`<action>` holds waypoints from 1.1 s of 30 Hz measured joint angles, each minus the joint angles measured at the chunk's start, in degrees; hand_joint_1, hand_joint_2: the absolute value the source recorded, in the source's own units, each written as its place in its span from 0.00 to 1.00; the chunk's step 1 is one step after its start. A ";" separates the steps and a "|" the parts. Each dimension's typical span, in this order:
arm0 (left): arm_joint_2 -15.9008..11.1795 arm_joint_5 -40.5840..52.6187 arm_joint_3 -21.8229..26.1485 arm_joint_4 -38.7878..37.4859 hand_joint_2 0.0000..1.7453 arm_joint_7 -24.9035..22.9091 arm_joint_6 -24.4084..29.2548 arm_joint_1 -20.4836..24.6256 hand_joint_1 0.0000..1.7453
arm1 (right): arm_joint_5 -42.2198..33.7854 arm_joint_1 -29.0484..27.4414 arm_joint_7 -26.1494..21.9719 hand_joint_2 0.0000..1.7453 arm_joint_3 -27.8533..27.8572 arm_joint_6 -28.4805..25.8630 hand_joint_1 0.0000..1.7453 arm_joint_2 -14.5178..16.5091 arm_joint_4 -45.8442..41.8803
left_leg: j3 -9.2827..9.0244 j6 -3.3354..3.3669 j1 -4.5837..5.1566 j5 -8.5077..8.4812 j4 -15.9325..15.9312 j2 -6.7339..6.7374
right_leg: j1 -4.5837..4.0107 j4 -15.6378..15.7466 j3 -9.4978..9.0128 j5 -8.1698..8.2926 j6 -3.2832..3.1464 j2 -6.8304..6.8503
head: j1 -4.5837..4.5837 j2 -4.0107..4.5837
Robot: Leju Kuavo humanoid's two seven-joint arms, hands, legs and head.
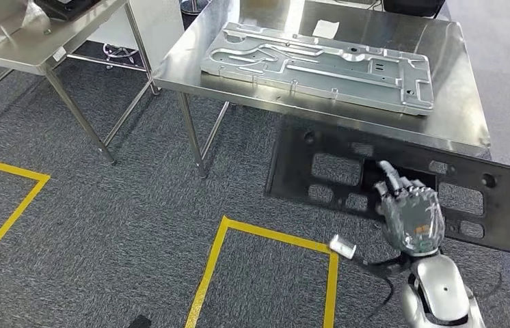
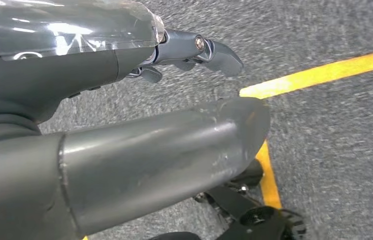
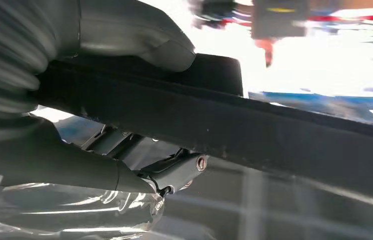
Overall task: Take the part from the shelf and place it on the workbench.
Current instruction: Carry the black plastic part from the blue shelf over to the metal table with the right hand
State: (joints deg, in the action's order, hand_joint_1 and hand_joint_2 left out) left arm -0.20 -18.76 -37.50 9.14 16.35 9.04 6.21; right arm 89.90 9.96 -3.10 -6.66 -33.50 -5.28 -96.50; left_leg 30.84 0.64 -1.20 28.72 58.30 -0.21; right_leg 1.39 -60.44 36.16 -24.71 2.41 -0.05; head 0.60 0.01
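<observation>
The part is a long flat black panel [image 1: 348, 171] with several cut-outs, held level in front of the steel workbench [image 1: 464, 116] and just below its near edge. My right hand [image 1: 411, 217] grips the panel's near edge, thumb on one face and fingers on the other. In the right wrist view the black panel [image 3: 274, 130] runs across as a dark bar clamped in my right hand [image 3: 89, 125]. My left hand [image 2: 194, 50] hangs over the carpet with its fingers open and nothing in them.
A large stamped sheet-metal plate [image 1: 320, 65] covers much of the workbench top, with a small white slip [image 1: 325, 28] behind it. A second steel table [image 1: 27, 41] stands at the far left. Yellow tape lines [image 1: 266, 236] mark the grey carpet.
</observation>
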 joint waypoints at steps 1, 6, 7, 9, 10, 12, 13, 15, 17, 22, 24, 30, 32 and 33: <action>-0.02 -0.32 -0.48 0.00 0.00 -0.04 0.03 0.15 0.00 | 0.03 2.27 8.90 1.00 -4.51 1.38 1.00 -1.94 0.61 | 0.05 -0.39 0.06 0.17 -0.03 0.05 | -0.16 1.32 -0.38 0.09 -0.22 -0.03 | -0.01 0.00; -0.05 -1.31 -2.29 0.02 0.00 0.14 0.14 0.55 0.00 | 0.09 9.33 27.43 1.00 -26.80 3.02 1.00 -7.59 2.76 | 0.58 -1.92 -0.10 1.93 2.62 0.39 | -0.31 2.34 -1.59 -1.04 -2.38 -0.19 | -0.42 -0.01; -0.05 -1.35 -2.50 0.02 0.00 0.18 0.14 0.61 0.00 | 0.10 10.02 27.24 1.00 -29.52 3.10 1.00 -7.99 3.03 | 2.34 -2.02 -0.12 3.23 5.98 0.36 | -0.40 2.42 -1.99 -1.33 -2.80 -0.04 | -0.60 -0.01; -0.08 -1.38 -2.78 0.02 0.00 0.21 0.14 0.61 0.00 | 0.10 10.95 26.80 1.00 -34.09 3.09 1.00 -8.59 3.63 | 7.29 -2.10 -0.09 5.78 14.16 0.34 | -0.80 2.41 -2.70 -2.03 -3.39 0.17 | -0.85 -0.01; -0.10 -1.41 -2.91 0.01 0.00 0.19 0.15 0.50 0.00 | 0.10 11.15 26.58 1.00 -35.51 3.05 1.00 -8.78 3.88 | 9.19 -2.05 -0.06 5.89 16.62 0.34 | -1.04 2.40 -3.15 -2.41 -3.55 0.19 | -0.87 -0.01; -0.15 -1.49 -3.21 0.00 0.00 0.16 0.19 0.23 0.00 | 0.10 11.39 26.24 1.00 -37.43 2.80 1.00 -9.15 4.28 | 9.85 -1.56 0.12 2.36 14.75 0.33 | -1.49 2.37 -4.38 -3.29 -3.70 0.11 | -0.90 -0.01; -0.20 -1.54 -3.37 0.00 0.00 0.15 0.23 0.14 0.00 | 0.10 11.59 26.19 1.00 -37.83 2.58 1.00 -9.38 4.39 | 8.71 -1.10 0.30 -0.61 10.79 0.31 | -1.66 2.36 -5.09 -3.79 -3.70 0.05 | -0.91 -0.01; -0.39 -1.61 -3.64 -0.02 0.00 0.11 0.30 0.11 0.00 | 0.10 12.18 26.23 1.00 -38.29 2.05 1.00 -9.83 4.50 | 6.09 -0.26 0.77 -4.03 3.97 0.28 | -1.98 2.30 -6.05 -4.67 -3.43 -0.10 | -0.79 -0.01; -0.51 -1.64 -3.80 -0.04 0.00 0.05 0.33 0.22 0.00 | 0.10 12.66 26.26 1.00 -38.61 1.70 1.00 -10.13 4.55 | 5.03 0.20 1.11 -3.94 1.85 0.28 | -2.01 2.40 -6.27 -5.11 -2.94 -0.20 | -0.64 -0.01; -0.38 -1.74 -4.00 -0.02 0.00 0.05 0.36 0.28 0.00 | 0.10 13.30 26.32 1.00 -39.33 1.27 1.00 -11.08 4.46 | 3.53 1.28 0.48 -3.72 -0.08 0.34 | -1.59 -2.23 -4.03 -7.73 -1.35 -0.14 | -0.60 -0.01; -0.39 -1.96 -4.02 -0.02 0.00 0.07 0.42 0.32 0.00 | 0.10 13.31 26.03 1.00 -39.40 1.00 1.00 -11.45 4.44 | 3.09 1.54 0.48 -3.28 -0.21 0.33 | -1.16 -9.95 0.77 -10.31 -0.79 -0.12 | -0.56 -0.01; -0.36 -2.18 -4.05 -0.02 0.00 0.05 0.49 0.15 0.00 | 0.10 12.49 22.88 1.00 -38.75 0.99 1.00 -11.84 4.44 | 0.04 0.42 0.14 -0.76 -0.04 0.04 | -0.16 -1.47 0.30 -0.70 0.06 0.20 | -0.43 -0.01; -0.38 -2.18 -4.08 -0.02 0.00 0.04 0.48 0.28 0.00 | 0.10 12.34 21.31 1.00 -38.25 1.07 1.00 -11.80 4.46 | -0.36 -0.39 0.22 -0.16 -0.19 -0.01 | -0.52 1.60 -1.06 -0.35 -0.58 0.21 | -0.42 -0.01; -0.38 -2.18 -4.10 -0.02 0.00 0.03 0.45 0.34 0.00 | 0.10 12.28 20.66 1.00 -38.03 1.11 1.00 -11.78 4.46 | -0.54 -0.77 0.28 0.00 -0.35 0.01 | -0.74 1.90 -1.17 -0.67 -1.05 0.11 | -0.47 -0.01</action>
State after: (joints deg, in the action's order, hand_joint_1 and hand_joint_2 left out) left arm -0.58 -20.94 -41.59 9.11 16.38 9.49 6.55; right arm 90.01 22.23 17.56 -44.69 -32.39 -17.05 -92.04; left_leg 30.30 -0.13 -0.92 28.72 57.95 -0.20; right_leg 0.65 -58.54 34.99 -25.39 1.35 0.06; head 0.13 0.00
